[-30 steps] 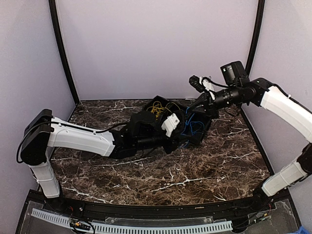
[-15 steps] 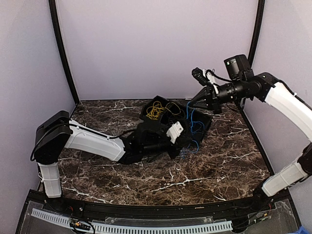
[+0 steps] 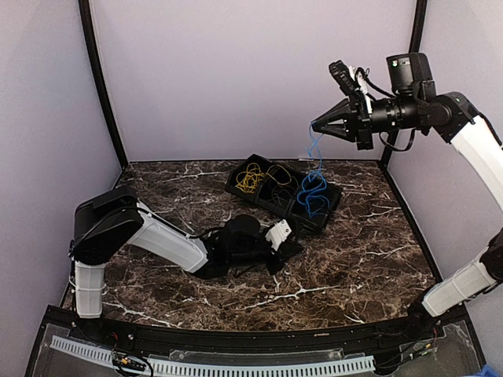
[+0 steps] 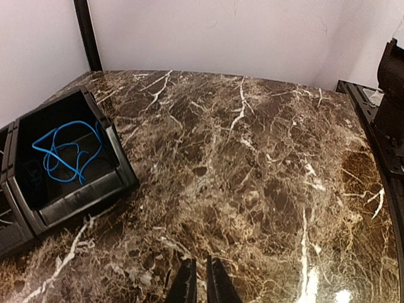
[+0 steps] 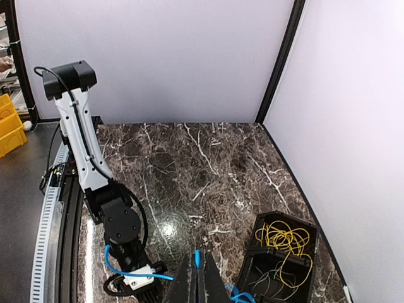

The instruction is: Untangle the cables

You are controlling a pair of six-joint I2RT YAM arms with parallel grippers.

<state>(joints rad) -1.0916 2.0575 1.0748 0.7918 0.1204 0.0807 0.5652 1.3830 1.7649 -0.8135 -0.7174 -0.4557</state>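
Note:
My right gripper is raised high at the back right, shut on the top end of the blue cable. That cable hangs down in loops into the right compartment of a black bin. In the right wrist view the blue cable end shows between my shut fingers. The yellow cable lies coiled in the bin's far left compartment, also seen as a yellow coil. My left gripper hovers low over the table in front of the bin; its jaws are shut, holding nothing. The left wrist view shows blue loops in the bin.
Thin grey wires lie in the bin's middle compartment. The left arm stretches across the marble table. The blue cord belongs to the cable in my right gripper. Walls close in at the back and sides.
The right gripper rose up and to the right, drawing the blue cable out of the bin. The left arm moved down toward the table and its jaws closed.

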